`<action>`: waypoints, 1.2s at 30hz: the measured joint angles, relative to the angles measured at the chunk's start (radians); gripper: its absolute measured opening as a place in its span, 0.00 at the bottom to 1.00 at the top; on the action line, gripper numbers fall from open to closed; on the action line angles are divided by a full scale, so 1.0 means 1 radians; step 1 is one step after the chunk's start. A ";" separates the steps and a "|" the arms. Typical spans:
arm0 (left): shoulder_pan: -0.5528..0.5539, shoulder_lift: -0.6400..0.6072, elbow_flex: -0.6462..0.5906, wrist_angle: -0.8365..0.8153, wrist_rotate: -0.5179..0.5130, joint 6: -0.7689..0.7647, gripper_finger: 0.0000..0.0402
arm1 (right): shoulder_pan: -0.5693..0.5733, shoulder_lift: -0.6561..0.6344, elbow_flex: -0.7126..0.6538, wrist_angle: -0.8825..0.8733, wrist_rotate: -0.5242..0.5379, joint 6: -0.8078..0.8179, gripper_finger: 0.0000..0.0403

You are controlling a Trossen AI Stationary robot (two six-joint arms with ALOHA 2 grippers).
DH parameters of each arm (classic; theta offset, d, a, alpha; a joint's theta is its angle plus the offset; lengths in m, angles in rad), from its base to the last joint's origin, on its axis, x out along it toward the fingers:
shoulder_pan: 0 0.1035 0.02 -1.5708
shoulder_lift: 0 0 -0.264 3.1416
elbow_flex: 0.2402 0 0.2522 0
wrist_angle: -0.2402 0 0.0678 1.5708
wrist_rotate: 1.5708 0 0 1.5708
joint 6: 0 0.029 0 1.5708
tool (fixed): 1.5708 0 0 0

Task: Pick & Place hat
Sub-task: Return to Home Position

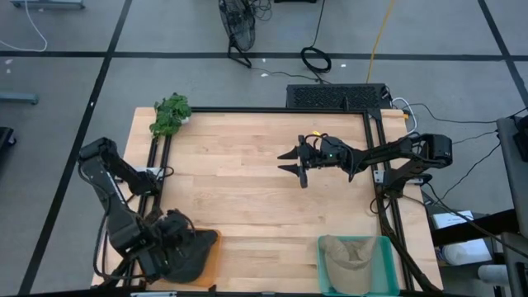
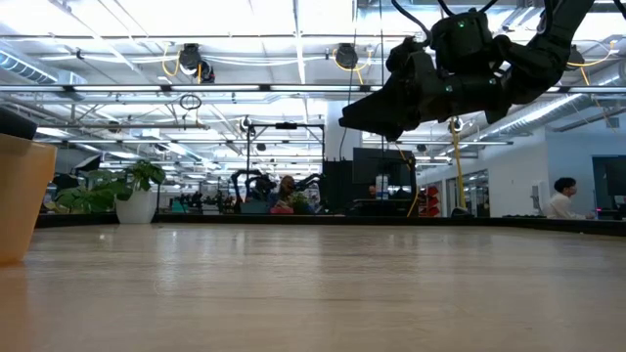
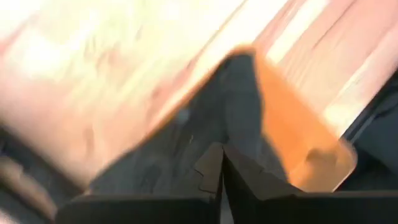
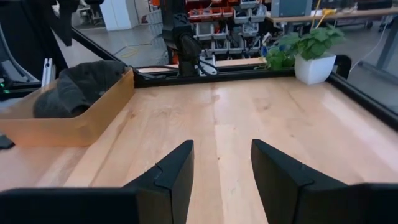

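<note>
At the bottom edge of the high view both hats look placed. The black cap (image 4: 78, 87) lies in the orange bin (image 4: 93, 121) at lower left, with my left gripper (image 3: 221, 163) right over it, fingers closed on nothing as far as I can see, and the tan cap (image 1: 346, 252) sits in the teal bin (image 1: 389, 260) at lower right. Farther up, at mid-frame, my right gripper (image 4: 221, 149) hangs open and empty above the wooden table (image 1: 247, 206), with the potted plant (image 1: 171, 114) beyond at the table's upper left corner. I judge the sorting done, with only parking both arms left.
</note>
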 joint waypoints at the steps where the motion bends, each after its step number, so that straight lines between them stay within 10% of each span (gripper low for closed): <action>1: 0.001 0.000 0.006 -0.002 -0.035 0.012 0.05 | 0.002 0.000 0.000 -0.002 0.000 0.011 0.35; 11: 0.057 -0.001 -0.011 -0.019 -0.152 0.167 0.02 | 0.071 0.000 0.000 -0.019 -0.003 0.017 0.35; 21: 0.198 -0.075 -0.011 0.117 -0.629 0.630 0.01 | 0.150 -0.177 0.000 -0.126 0.121 -0.041 0.26; 36: 0.477 -0.135 -0.135 0.741 -0.547 1.441 0.01 | 0.266 -0.573 -0.059 -0.558 0.242 -0.065 0.02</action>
